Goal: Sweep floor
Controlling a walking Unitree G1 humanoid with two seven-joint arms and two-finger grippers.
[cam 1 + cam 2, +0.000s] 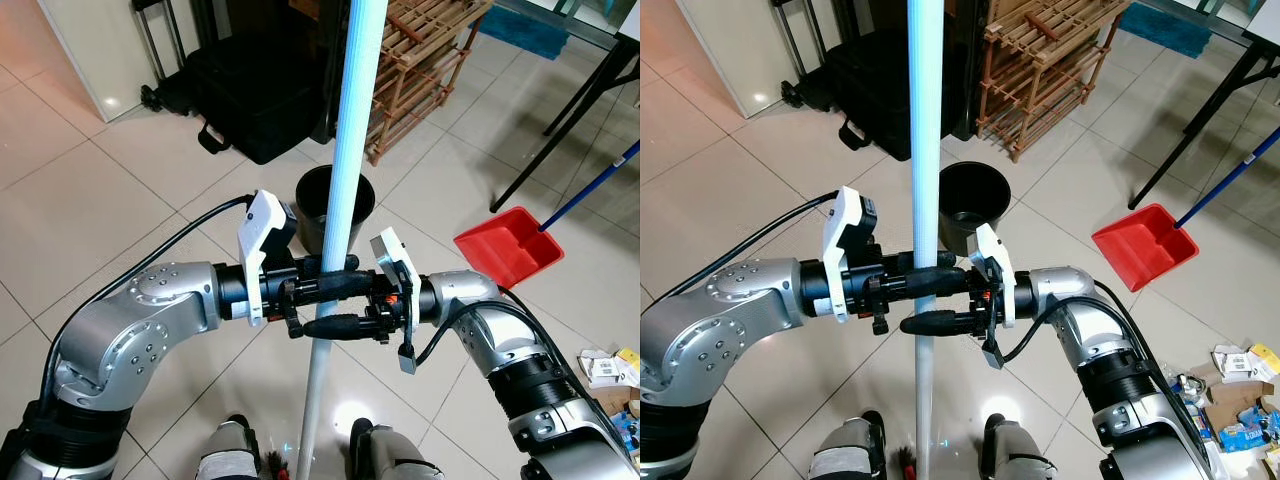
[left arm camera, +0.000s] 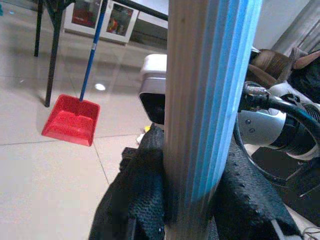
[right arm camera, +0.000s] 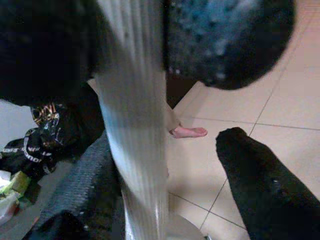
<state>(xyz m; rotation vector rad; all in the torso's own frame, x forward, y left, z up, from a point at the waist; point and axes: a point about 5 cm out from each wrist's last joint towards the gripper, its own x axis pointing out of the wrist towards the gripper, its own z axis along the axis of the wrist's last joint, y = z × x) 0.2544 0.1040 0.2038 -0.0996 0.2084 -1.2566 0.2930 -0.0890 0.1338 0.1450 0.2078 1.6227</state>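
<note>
A pale blue and white broom handle (image 1: 350,150) stands upright in front of me, its lower end down between my feet. My left gripper (image 1: 355,287) reaches in from the left and is shut on the handle; in the left wrist view the pole (image 2: 210,115) sits tight between both black fingers (image 2: 135,200). Just below it my right gripper (image 1: 312,326) comes in from the right and straddles the pole. In the right wrist view one finger (image 3: 75,205) lies against the handle (image 3: 137,150), while the other (image 3: 260,190) stands apart, so this gripper is open.
A red dustpan (image 1: 508,245) with a blue handle lies on the tiles at right, below black table legs (image 1: 560,130). A black bin (image 1: 335,205) stands behind the pole. Farther back are a wooden rack (image 1: 420,60) and black luggage (image 1: 250,100). Packets (image 1: 610,370) litter the floor at right. A person's bare foot (image 3: 187,132) is nearby.
</note>
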